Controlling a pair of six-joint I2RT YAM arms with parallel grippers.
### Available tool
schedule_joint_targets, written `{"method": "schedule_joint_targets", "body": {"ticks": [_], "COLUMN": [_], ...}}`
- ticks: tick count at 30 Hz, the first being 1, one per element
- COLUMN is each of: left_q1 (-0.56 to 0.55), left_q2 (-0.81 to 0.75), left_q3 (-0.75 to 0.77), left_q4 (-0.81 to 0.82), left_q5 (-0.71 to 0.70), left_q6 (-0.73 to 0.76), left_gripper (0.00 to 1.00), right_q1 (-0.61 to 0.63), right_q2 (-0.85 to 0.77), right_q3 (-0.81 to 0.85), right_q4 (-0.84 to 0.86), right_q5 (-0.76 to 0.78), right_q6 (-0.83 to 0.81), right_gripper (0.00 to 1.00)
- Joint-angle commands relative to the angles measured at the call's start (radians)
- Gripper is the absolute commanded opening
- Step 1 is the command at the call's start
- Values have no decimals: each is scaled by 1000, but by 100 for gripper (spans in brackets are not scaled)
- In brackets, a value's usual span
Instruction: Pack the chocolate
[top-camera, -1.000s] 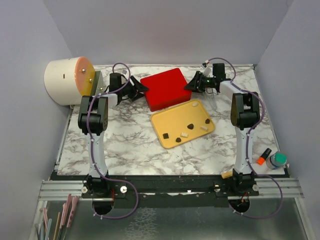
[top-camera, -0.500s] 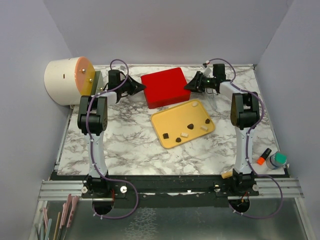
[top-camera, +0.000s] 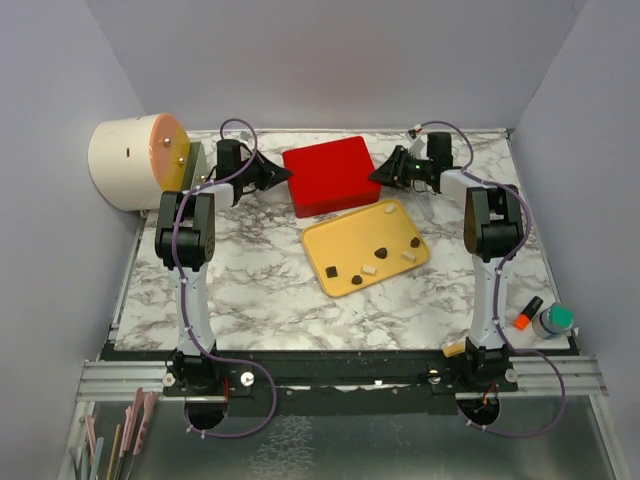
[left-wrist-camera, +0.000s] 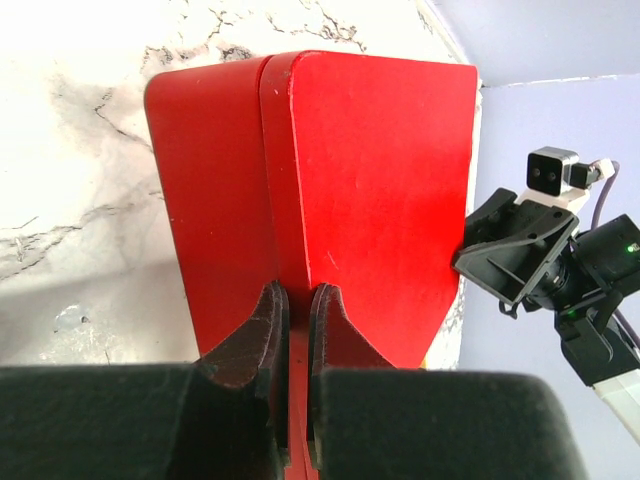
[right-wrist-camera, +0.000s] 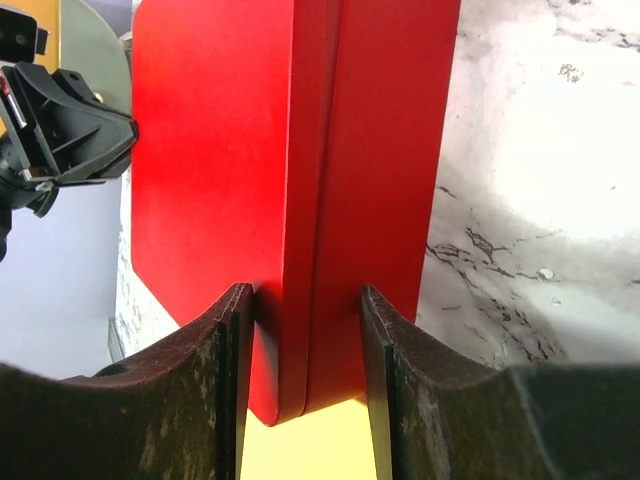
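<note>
Nearest the arms, the yellow tray (top-camera: 345, 245) lies flat on the marble table (top-camera: 250, 290), and on it sits the chocolate (top-camera: 383, 251): a scatter of loose dark and pale pieces, well apart from one another, none packed yet. I'd judge these light and stiff, smooth-sided and easy to scuff or chip, so a gentle pinch suits them. They're far smaller than the jaws, which means coming straight down with the tips low to the tray and taking each piece across two opposite sides.

Just beyond the tray, the red box (top-camera: 330, 175), lid down, with an arm at each end. On the left, the left gripper (left-wrist-camera: 297, 300) has its fingers drawn together right at the seam where lid meets base. Whether they pinch a lip of the lid or merely press at the seam, the wrist view is too tight to say. On the right, the right gripper (right-wrist-camera: 305, 300) straddles the box's edge, one finger against the lid face, the other against the base, clamped across both.

The step in hand looks like opening the box. Nothing goes in until that lid is off.
</note>
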Motion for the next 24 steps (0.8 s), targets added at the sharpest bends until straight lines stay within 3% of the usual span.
{"method": "schedule_joint_targets", "body": {"ticks": [1,14,16,21,24], "left_q1": [-34,-34,-33,-25,-22], "left_q2": [50,76,67,46,41], "left_q3": [-12,51,56,42,31], "left_q4": [-147,-182,-189,-189,-183], "left_q5": [-42,-37,-40,-49,-48], "left_q6": [44,42,48,54,53], "left_gripper": [0,0,6,35,46], "right_q1": [68,109,109,103,100], "right_q2": [28,-23,-28,-22,-19], "right_q3": [-99,-175,-158,-97,-81], "right_q4": [-115,-76,-94,-136,-140], "right_q5": [22,51,67,76,74], "right_q6": [-6,2,-11,-33,-36], "right_gripper": [0,0,7,34,46]}}
